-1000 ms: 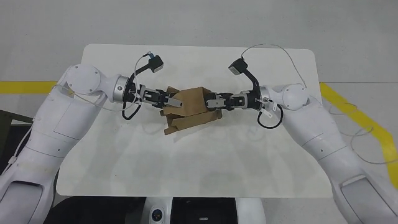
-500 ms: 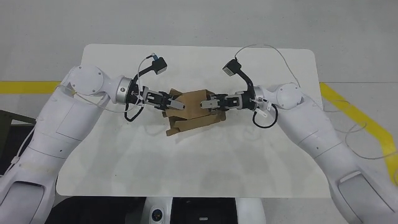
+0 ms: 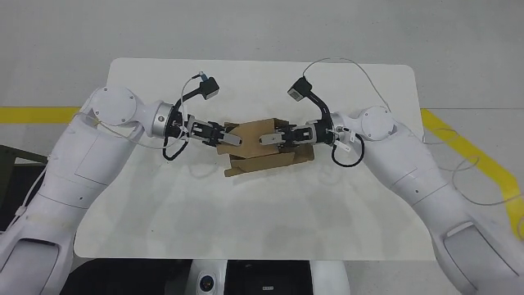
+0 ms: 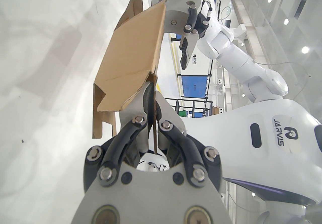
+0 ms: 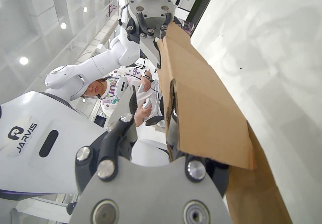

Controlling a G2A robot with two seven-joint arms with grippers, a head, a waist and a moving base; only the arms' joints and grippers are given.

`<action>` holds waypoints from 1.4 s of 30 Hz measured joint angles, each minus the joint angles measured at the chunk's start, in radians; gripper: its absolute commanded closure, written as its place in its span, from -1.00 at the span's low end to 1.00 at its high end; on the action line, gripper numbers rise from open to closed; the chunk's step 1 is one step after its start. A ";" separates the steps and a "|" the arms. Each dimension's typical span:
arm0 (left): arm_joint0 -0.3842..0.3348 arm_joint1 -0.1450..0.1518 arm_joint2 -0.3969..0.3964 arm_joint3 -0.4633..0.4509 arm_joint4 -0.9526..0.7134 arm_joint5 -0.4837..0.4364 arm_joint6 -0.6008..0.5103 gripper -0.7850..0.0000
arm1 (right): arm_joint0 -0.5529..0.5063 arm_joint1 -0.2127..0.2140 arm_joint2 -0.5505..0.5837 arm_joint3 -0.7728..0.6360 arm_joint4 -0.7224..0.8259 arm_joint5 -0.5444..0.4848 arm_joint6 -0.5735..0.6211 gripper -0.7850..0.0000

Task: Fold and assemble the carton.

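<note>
In the last second the 2 arms have drawn together at mid-table (image 3: 164,213), the left gripper (image 3: 232,139) pinched on the carton (image 3: 250,154) edge and the right gripper (image 3: 268,140), fingers apart, nosing further in, so the folding looks only part done.

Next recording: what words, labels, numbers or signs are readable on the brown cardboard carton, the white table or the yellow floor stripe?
On the brown cardboard carton: none; the faces that show are plain card.
On the white table: none.
On the yellow floor stripe: none; it is a plain band.
</note>
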 measured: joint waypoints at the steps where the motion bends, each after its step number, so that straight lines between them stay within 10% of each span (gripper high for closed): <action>1: 0.000 0.000 0.000 -0.001 0.000 0.000 0.000 1.00 | 0.003 -0.002 -0.004 0.003 0.000 -0.001 -0.001 0.34; 13: -0.002 -0.005 -0.001 0.000 0.000 0.003 -0.009 0.84 | 0.029 -0.019 -0.045 0.033 0.000 -0.008 -0.008 1.00; 18: -0.004 -0.006 -0.003 0.003 0.006 0.002 -0.017 0.03 | 0.032 -0.020 -0.051 0.039 0.005 -0.006 -0.006 1.00; 20: -0.005 -0.006 -0.005 0.005 0.007 0.001 -0.020 -1.00 | 0.033 -0.020 -0.053 0.040 0.006 -0.006 -0.006 1.00; 42: 0.049 -0.006 -0.090 -0.020 -0.270 0.100 -0.032 -1.00 | 0.043 -0.028 -0.056 0.086 -0.034 -0.053 -0.053 1.00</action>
